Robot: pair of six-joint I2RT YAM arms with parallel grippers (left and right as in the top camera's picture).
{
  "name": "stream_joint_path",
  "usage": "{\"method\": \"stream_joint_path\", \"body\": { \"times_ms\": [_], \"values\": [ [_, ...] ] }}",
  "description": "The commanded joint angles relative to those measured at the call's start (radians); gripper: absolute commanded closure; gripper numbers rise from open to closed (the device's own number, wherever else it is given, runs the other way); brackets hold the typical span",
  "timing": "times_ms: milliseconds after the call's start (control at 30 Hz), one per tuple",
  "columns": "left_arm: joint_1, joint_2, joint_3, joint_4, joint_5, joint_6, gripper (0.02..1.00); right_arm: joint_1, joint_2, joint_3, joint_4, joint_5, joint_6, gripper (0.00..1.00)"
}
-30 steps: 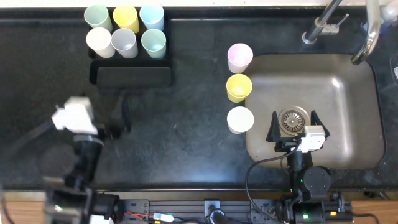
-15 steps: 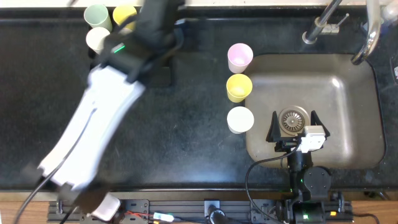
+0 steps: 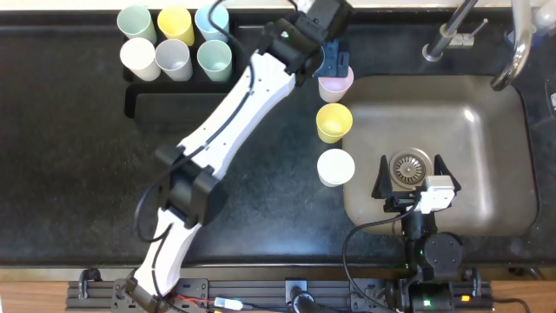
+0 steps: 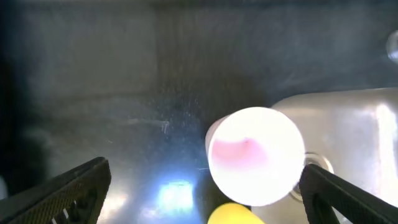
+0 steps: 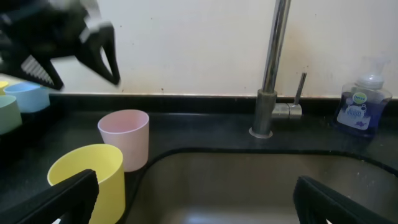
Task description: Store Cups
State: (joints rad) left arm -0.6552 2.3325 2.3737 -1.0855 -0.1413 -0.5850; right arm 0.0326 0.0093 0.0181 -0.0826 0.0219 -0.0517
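Three cups stand in a column at the sink's left rim: pink (image 3: 334,84), yellow (image 3: 334,123) and white (image 3: 335,167). My left gripper (image 3: 336,61) hangs open just above the pink cup (image 4: 255,155), which sits between its spread fingers (image 4: 68,190), nearer one of them; the yellow cup's (image 4: 233,214) rim peeks in beside it. From the right wrist the left gripper (image 5: 68,43) shows above the pink cup (image 5: 124,138), with the yellow cup (image 5: 87,177) closer. My right gripper (image 3: 409,178) rests open over the sink drain, holding nothing.
Several pastel cups (image 3: 174,39) stand on a black rack (image 3: 182,106) at the counter's back left. The steel sink (image 3: 486,139) fills the right side, with a faucet (image 5: 273,68) and a soap bottle (image 5: 364,106) behind it. Dark counter lies between rack and sink.
My left arm has swung from the counter's front left, past the cup rack, across to above the pink cup. The right arm has stayed still.
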Motion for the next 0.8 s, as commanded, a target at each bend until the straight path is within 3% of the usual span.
{"method": "stream_joint_path", "body": {
  "times_ms": [33,333,467,533,667,733,800],
  "values": [
    [-0.009,0.043,0.039,-0.002,0.013,-0.053,0.018,-0.007,-0.004,-0.013,0.005,-0.011,0.003,0.001],
    [-0.019,0.117,0.042,0.011,0.023,-0.075,0.027,-0.007,-0.004,-0.013,0.005,-0.011,0.003,0.003],
    [-0.025,0.142,0.042,0.020,0.043,-0.075,0.123,-0.007,-0.004,-0.013,0.005,-0.011,0.003,0.003],
    [-0.029,0.149,0.042,0.022,0.043,-0.075,0.261,-0.007,-0.004,-0.013,0.005,-0.011,0.003,0.005],
    [-0.034,0.154,0.042,0.023,0.038,-0.074,0.706,-0.007,-0.004,-0.013,0.005,-0.011,0.003,0.003],
    [-0.034,0.154,0.042,0.025,0.032,-0.073,0.862,-0.007,-0.004,-0.013,0.005,-0.011,0.003,0.003],
    [-0.034,0.154,0.042,0.025,0.032,-0.071,0.954,-0.007,-0.004,-0.013,0.005,-0.011,0.003,0.003]
  ]
}}
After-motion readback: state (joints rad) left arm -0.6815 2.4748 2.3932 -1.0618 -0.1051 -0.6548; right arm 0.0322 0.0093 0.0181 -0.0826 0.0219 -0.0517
